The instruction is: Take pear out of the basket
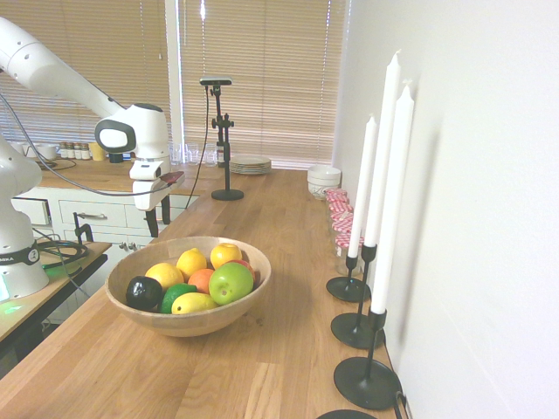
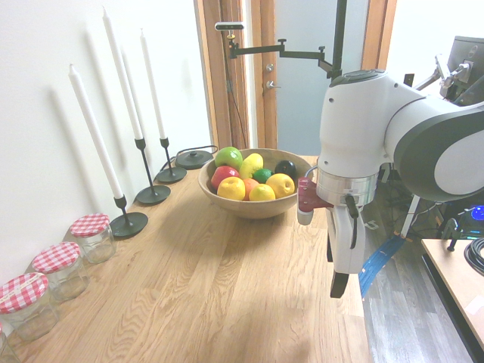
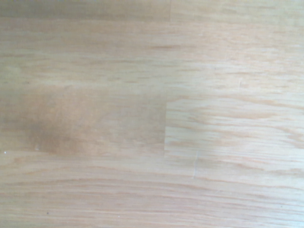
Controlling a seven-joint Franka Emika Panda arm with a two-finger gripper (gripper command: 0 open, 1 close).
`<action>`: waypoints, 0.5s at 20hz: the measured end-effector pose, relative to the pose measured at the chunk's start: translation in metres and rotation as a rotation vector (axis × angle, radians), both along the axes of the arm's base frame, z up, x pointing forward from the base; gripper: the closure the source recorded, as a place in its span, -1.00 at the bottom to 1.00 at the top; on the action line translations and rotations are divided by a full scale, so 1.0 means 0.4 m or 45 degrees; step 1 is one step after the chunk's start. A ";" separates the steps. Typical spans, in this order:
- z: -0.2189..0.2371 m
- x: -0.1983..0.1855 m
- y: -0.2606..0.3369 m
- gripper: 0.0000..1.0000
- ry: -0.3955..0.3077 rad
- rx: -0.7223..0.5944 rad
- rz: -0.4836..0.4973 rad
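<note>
My gripper (image 1: 158, 223) hangs with jaws spread and empty above bare counter, well apart from the basket (image 1: 251, 288). The pear (image 1: 225, 254) sits at the pile's six o'clock, crowded by green fruits I risk grabbing instead.

From here the wide light-wood bowl (image 1: 189, 325) hides the undersides of its piled fruit, so I can't pick out the pear for sure. The red-checked-lid glass jars (image 1: 342, 223) sit half behind the tall white candles (image 1: 383, 157). The wrist view shows only soft, blurred wooden countertop (image 3: 152, 114).
</note>
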State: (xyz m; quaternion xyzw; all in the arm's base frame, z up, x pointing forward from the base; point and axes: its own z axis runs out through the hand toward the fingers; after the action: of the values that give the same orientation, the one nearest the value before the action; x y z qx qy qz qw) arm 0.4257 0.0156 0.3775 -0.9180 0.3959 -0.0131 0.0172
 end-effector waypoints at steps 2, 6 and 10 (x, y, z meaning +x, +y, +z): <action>-0.002 0.000 -0.003 -1.00 0.003 0.001 -0.003; 0.014 0.011 -0.028 -1.00 -0.017 -0.010 -0.020; 0.088 0.051 -0.063 -1.00 -0.080 -0.010 -0.054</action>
State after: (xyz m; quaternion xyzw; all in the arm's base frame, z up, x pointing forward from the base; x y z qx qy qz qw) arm 0.4461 -0.0096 0.4126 -0.9087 0.4144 -0.0439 0.0256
